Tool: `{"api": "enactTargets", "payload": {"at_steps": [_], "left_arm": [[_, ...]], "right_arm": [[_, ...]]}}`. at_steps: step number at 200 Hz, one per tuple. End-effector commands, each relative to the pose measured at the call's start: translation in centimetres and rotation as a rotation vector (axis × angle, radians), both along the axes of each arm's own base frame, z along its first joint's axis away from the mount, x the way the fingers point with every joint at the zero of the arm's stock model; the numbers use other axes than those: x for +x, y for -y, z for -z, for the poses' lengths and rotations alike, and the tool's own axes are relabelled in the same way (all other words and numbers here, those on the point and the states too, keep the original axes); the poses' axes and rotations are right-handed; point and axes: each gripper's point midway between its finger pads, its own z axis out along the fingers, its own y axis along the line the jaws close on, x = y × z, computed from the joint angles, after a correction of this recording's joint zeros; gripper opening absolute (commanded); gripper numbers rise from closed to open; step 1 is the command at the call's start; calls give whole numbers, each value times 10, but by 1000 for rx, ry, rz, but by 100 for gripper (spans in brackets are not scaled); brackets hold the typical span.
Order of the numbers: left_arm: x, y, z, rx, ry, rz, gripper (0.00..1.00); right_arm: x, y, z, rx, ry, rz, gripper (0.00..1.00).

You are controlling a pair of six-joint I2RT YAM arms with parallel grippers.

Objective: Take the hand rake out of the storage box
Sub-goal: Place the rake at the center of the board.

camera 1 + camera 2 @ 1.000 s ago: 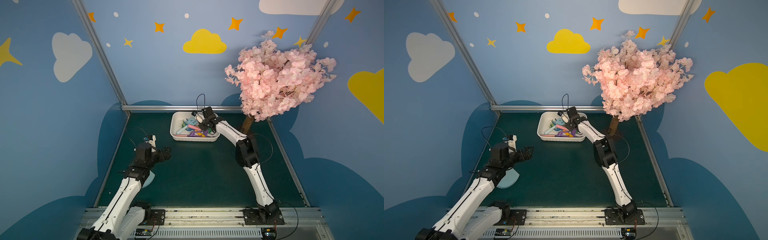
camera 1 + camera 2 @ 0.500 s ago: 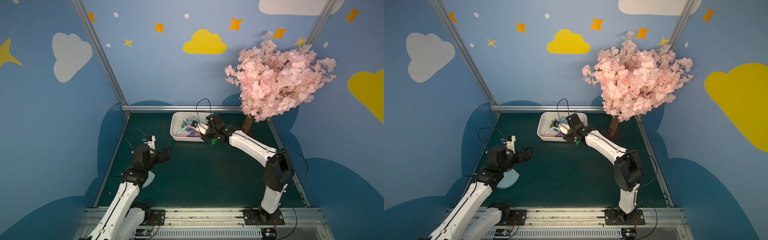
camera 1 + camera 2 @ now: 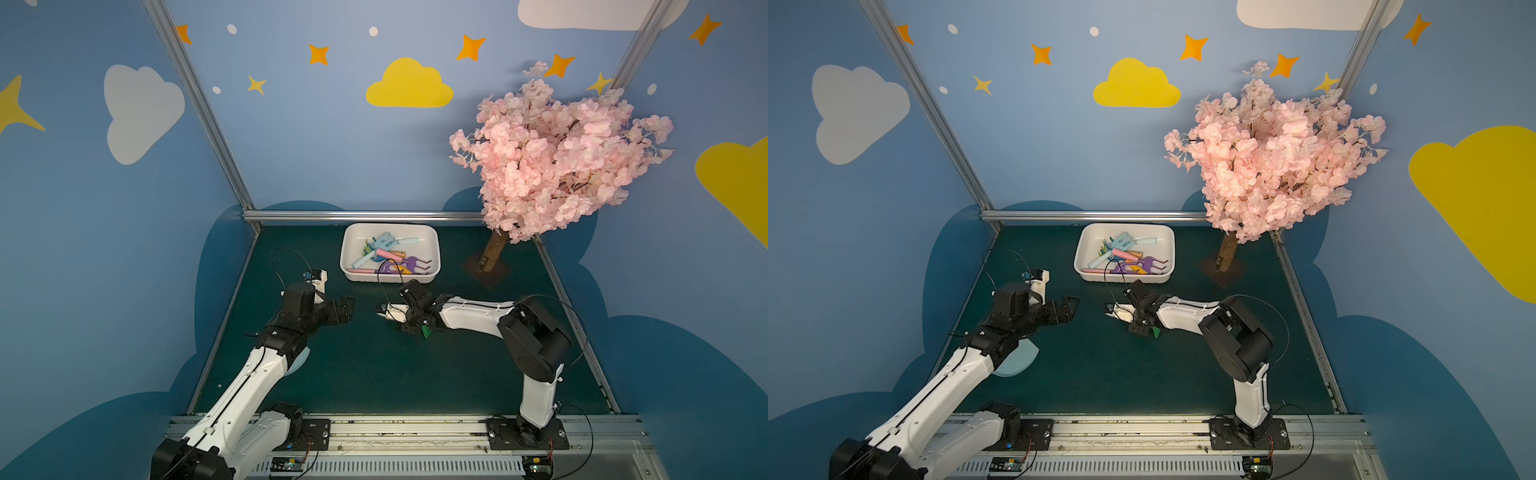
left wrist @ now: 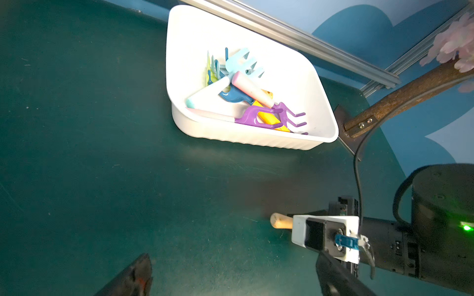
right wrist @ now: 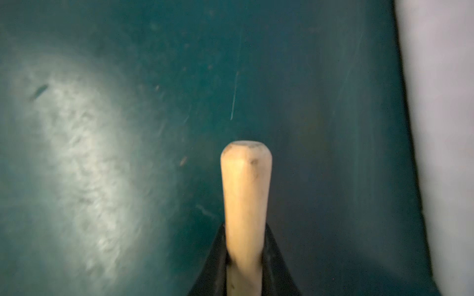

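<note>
Right wrist view shows the right gripper (image 5: 243, 246) clamped on the hand rake (image 5: 245, 189), low over the mat (image 5: 102, 128), outside the storage box (image 3: 390, 225); removal looks nearly done, next lower and release; left gripper (image 3: 341, 309) gapes wide, empty

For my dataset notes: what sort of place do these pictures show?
Probably a robot test booth dressed as a toy garden: painted clouds on blue walls, an artificial blossom tree, left arm and right arm near a storage box of toy tools.
</note>
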Motion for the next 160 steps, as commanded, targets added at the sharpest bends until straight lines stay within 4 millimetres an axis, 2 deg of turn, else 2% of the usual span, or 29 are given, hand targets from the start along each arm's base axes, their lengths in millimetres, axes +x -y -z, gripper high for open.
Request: {"api": "enactTargets", "payload": {"at_steps": [1, 17, 28, 55, 81, 106, 123, 134, 160], "left_arm": [[3, 2, -6, 32, 20, 21, 100], [5, 3, -4, 45, 17, 36, 100], [5, 4, -3, 48, 11, 46, 100], [6, 9, -3, 47, 4, 73, 100], [7, 19, 0, 66, -3, 135, 100], [6, 40, 11, 138, -15, 243, 100], [4, 63, 21, 209, -14, 361, 100], [4, 78, 34, 278, -20, 441, 100], [2, 109, 71, 404, -111, 604, 100]], "right_arm": [[-7, 8, 24, -83, -24, 1, 10], [-9, 7, 18, -61, -26, 3, 31], [-11, 7, 12, -40, -22, 1, 38], [-16, 6, -6, 9, -16, 2, 44], [-18, 16, -31, 65, -3, 68, 50], [-19, 44, -63, 160, -4, 199, 72], [-17, 74, -80, 224, -17, 330, 88], [-15, 94, -94, 289, -36, 423, 92], [-17, 133, -132, 467, -14, 558, 93]]}}
